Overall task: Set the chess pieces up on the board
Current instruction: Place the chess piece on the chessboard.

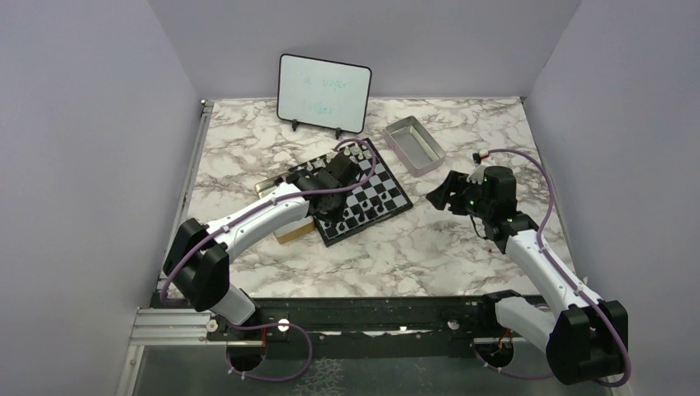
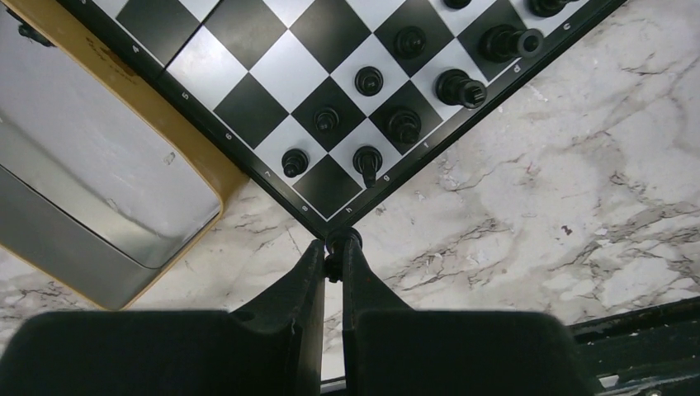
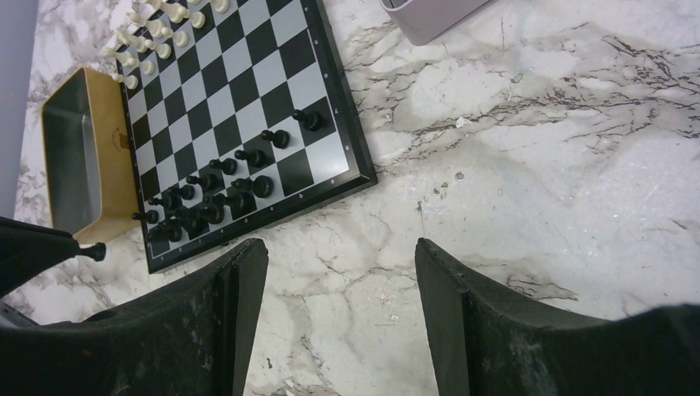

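Left wrist, left gripper (image 2: 334, 252): pressed together on one tiny black chess piece (image 2: 342, 241), hanging over the white marble-veined desk (image 2: 536, 190), just off the corner of the small black-rimmed, black-and-white checked chessboard (image 2: 248, 107) at 12 o'clock.
Left wrist, corner square: bare, with black chess pieces (image 2: 404, 125) standing on the squares either side.
Left wrist, hazard: probably a toppled neighbour if the fingers come down off-centre; a thin pinch, so possibly a twisted or dropped piece.
Left wrist, tan metal box (image 2: 194, 157): at 10 o'clock, close against the board's rim; a likely snag.
Right wrist, right gripper (image 3: 340, 247): spread wide, holding nothing, over desk; board at 10 o'clock.
Right wrist, hazard: arm clash if sent to that same crowded corner.
Top external, grey metal tray (image 1: 414, 144): at 1 o'clock from the board, apart.
Top external, hazard: left arm (image 1: 256, 219) lying across the board close to pale silvery-white figures (image 1: 357, 151); risk of sweeping them over.
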`<state>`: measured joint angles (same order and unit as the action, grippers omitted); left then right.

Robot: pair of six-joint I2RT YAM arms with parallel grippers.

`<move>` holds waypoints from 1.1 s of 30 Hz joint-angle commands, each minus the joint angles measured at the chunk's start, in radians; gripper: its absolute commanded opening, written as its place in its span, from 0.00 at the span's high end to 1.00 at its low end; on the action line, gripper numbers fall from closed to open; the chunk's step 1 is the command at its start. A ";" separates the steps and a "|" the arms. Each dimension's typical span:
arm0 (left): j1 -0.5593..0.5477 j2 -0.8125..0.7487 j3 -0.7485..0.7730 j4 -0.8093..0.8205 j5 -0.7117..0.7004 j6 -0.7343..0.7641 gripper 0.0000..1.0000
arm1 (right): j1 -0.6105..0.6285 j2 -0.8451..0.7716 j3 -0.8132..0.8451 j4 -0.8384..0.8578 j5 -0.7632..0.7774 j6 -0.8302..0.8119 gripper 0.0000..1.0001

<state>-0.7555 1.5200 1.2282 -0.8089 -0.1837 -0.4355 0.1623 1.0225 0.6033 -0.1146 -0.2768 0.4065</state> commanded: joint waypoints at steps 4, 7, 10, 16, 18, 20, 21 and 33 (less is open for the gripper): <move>-0.017 0.019 -0.063 0.093 -0.074 -0.068 0.90 | -0.004 -0.002 0.001 0.015 0.019 -0.015 0.29; -0.018 0.028 -0.075 0.103 -0.074 -0.069 0.90 | -0.004 -0.001 0.002 0.016 0.023 -0.018 0.29; -0.020 0.043 -0.082 0.109 -0.065 -0.072 0.90 | -0.004 0.001 0.003 0.015 0.024 -0.016 0.29; -0.025 0.056 -0.108 0.139 -0.076 -0.080 0.90 | -0.004 -0.007 -0.006 0.019 0.023 -0.012 0.29; -0.027 0.062 -0.108 0.144 -0.075 -0.079 0.90 | -0.004 -0.007 -0.003 0.013 0.024 -0.013 0.29; -0.027 0.064 -0.114 0.146 -0.078 -0.080 0.90 | -0.004 -0.009 -0.004 0.013 0.024 -0.015 0.29; -0.028 0.063 -0.117 0.148 -0.078 -0.081 0.90 | -0.004 -0.010 -0.004 0.013 0.024 -0.014 0.29; -0.033 0.066 -0.134 0.160 -0.107 -0.073 0.89 | -0.004 -0.035 -0.003 0.004 0.022 -0.011 0.29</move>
<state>-0.7830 1.5806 1.1080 -0.6674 -0.2424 -0.5076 0.1623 1.0130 0.6029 -0.1143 -0.2741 0.4004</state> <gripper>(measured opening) 0.103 0.711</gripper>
